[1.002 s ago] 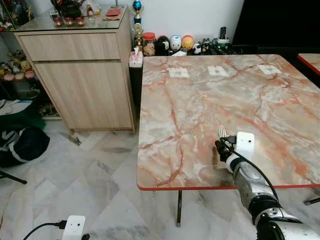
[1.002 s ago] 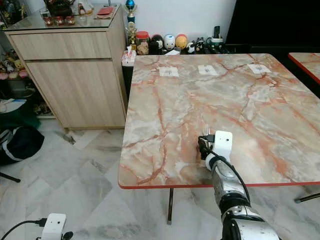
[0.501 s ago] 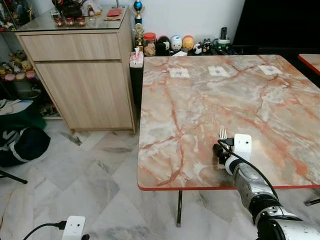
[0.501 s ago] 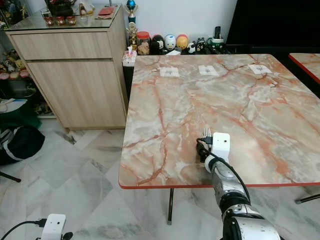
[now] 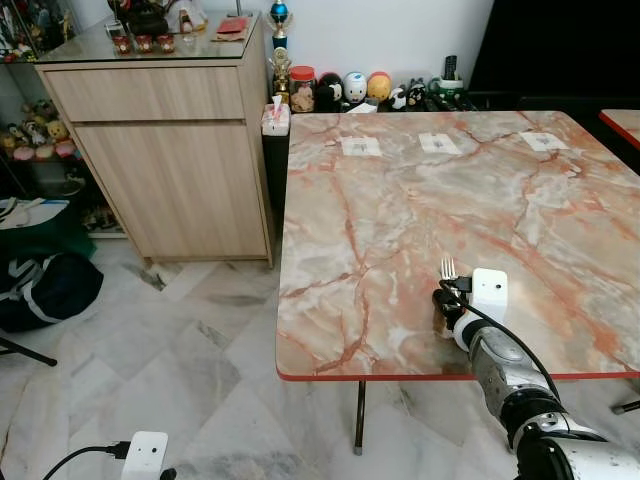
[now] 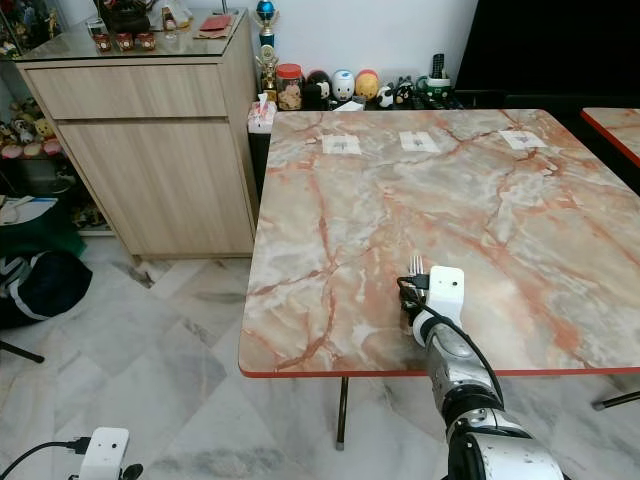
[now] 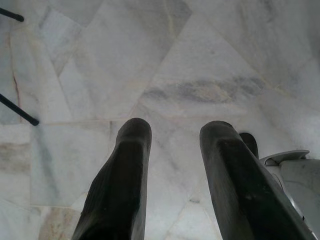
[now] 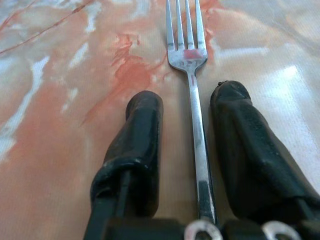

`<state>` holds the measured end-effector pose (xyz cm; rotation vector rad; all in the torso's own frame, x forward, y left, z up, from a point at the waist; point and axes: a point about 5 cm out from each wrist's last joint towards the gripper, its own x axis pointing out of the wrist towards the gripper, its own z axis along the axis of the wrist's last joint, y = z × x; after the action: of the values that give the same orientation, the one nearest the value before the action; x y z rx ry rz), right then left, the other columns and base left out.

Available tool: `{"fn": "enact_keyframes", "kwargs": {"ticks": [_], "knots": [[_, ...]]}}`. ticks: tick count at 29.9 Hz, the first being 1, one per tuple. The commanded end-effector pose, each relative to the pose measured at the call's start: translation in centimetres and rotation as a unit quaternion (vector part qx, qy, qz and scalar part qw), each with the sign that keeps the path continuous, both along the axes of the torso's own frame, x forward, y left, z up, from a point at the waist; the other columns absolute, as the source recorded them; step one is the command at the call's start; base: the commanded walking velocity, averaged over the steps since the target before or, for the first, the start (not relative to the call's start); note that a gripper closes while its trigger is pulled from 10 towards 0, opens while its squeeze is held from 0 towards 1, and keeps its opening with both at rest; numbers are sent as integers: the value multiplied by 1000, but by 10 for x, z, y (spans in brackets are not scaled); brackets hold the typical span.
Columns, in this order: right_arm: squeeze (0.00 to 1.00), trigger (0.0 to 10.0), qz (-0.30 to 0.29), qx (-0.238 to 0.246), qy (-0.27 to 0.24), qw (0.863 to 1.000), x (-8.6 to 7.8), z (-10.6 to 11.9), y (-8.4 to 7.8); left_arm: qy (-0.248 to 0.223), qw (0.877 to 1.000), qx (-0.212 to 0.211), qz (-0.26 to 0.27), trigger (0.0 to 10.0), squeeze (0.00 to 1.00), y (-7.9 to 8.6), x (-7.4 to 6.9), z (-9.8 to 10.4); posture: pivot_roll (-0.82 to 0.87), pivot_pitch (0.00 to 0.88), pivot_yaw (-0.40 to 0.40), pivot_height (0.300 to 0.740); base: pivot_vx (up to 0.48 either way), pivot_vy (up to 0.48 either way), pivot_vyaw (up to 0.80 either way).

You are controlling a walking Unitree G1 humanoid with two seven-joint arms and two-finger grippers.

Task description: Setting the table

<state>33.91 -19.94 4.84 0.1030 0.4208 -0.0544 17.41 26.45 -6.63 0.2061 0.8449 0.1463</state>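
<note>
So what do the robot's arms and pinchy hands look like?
The right arm is shiny silver metal, jointed, with a thin black cable looping along it and a small white box at the wrist. Each gripper, right gripper and left gripper, has two long, rounded black fingers.

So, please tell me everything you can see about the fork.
The fork looks like plain shiny metal, with four straight tines and a slim handle. A small reddish patch sits on its head, perhaps a reflection. It lies between the two black fingers of the right gripper, tines pointing away from the wrist, low over the marble table near its front edge. The fingers stand apart with gaps on both sides, so a grip is uncertain.
</note>
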Motion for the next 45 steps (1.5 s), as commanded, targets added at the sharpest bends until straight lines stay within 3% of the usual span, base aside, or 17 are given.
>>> {"fn": "enact_keyframes", "kwargs": {"ticks": [1,24,27,32,34,35,36,37,42,45], "knots": [[0,0,7,10,27,1000,-5,-10,6,8,1000,-1,-3,10000,0,1,-3,-1,188,1,-18,740,0,0,0],[0,0,2,12,27,1000,-8,-13,6,8,1000,-4,-5,10000,0,0,-3,-2,187,4,-16,740,0,0,0],[0,0,-10,5,-15,1000,-4,-4,5,9,1000,-4,-4,10000,0,0,-4,-2,188,4,-19,740,0,0,0],[0,0,-25,19,-137,990,3,21,7,7,1000,-4,-2,10000,0,0,-4,-2,186,5,-24,740,0,0,0],[0,0,-27,23,-152,988,2,24,8,7,1000,-4,-2,10000,0,0,-4,-2,184,5,-24,740,0,0,0],[0,4471,-29,18,-164,986,1,26,7,7,1000,-4,-2,10000,0,0,-4,-2,184,5,-24,740,0,0,0],[0,4471,-31,15,-173,984,0,27,7,7,1000,-5,-2,10000,0,0,-4,-2,181,4,-24,740,0,0,0],[0,10000,-37,7,-192,981,-3,30,6,8,1000,-5,-2,10000,0,-1,-5,-2,180,4,-24,740,0,0,0],[0,10000,-54,1,-275,960,-18,56,7,12,1000,-6,-5,10000,0,-1,-7,-4,159,3,-23,740,0,0,0],[0,10000,-37,-27,-318,947,-30,71,20,19,1000,-5,-10,10000,0,-2,-9,-5,149,0,-21,740,0,0,0]]}}
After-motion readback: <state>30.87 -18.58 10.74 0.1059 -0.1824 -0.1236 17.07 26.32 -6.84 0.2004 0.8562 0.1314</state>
